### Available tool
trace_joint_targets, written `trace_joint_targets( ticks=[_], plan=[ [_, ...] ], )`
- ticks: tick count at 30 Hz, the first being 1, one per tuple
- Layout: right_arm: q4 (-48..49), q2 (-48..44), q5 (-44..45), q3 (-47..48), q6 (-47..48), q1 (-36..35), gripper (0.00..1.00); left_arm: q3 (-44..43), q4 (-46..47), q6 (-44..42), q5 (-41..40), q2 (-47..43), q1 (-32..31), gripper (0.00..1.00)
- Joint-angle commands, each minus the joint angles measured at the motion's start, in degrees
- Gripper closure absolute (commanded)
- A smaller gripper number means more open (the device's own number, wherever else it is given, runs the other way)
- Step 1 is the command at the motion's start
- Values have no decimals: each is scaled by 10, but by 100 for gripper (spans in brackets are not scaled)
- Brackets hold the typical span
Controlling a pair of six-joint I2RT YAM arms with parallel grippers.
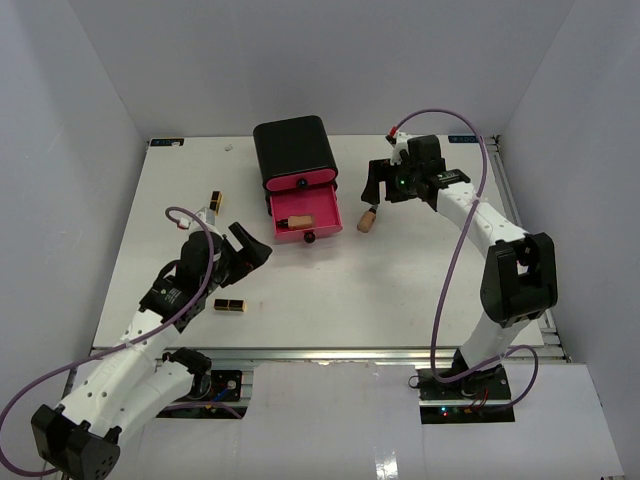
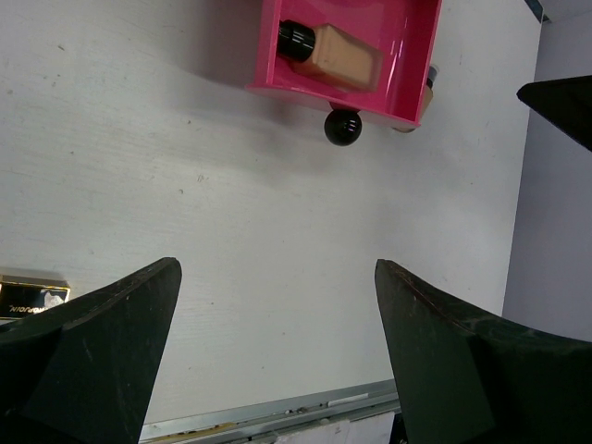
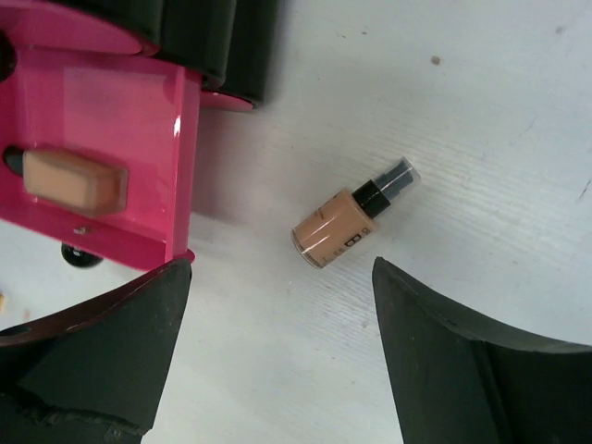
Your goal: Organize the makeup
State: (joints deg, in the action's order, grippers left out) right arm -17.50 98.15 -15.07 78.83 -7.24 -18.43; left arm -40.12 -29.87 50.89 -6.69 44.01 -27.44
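Note:
A tan bottle with a dark cap [image 1: 368, 220] lies on the table right of the open pink drawer [image 1: 322, 232]; it shows in the right wrist view [image 3: 347, 225]. A second tan bottle [image 1: 298, 219] lies inside the drawer [image 2: 407, 65] and shows in both wrist views [image 2: 338, 55] [image 3: 72, 180]. One black-and-gold lipstick case [image 1: 229, 305] lies near my left arm [image 2: 28, 294], another [image 1: 215, 200] at the left. My left gripper [image 1: 250, 247] [image 2: 277, 305] is open and empty. My right gripper [image 1: 383, 192] [image 3: 282, 305] is open well above the loose bottle. The orange tube and the egg shape are out of view.
The big black box [image 1: 295, 150] stands at the back centre, its lower drawer pulled out with a black knob [image 2: 342, 127]. White walls enclose the table on three sides. The metal front rail [image 2: 277, 412] runs along the near edge.

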Motion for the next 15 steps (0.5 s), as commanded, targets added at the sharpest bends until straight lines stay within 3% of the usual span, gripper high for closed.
trace_joint_targets(
  ticks=[1, 8, 15],
  plan=[
    [11, 38, 61, 14, -113, -3, 15, -18, 10, -1, 21, 13, 4, 3],
    [7, 105, 59, 32, -179, 2, 21, -13, -2, 12, 22, 3, 4, 2],
    [7, 153, 75, 66, -182, 2, 26, -8, -14, 25, 22, -1, 4, 2]
  ],
)
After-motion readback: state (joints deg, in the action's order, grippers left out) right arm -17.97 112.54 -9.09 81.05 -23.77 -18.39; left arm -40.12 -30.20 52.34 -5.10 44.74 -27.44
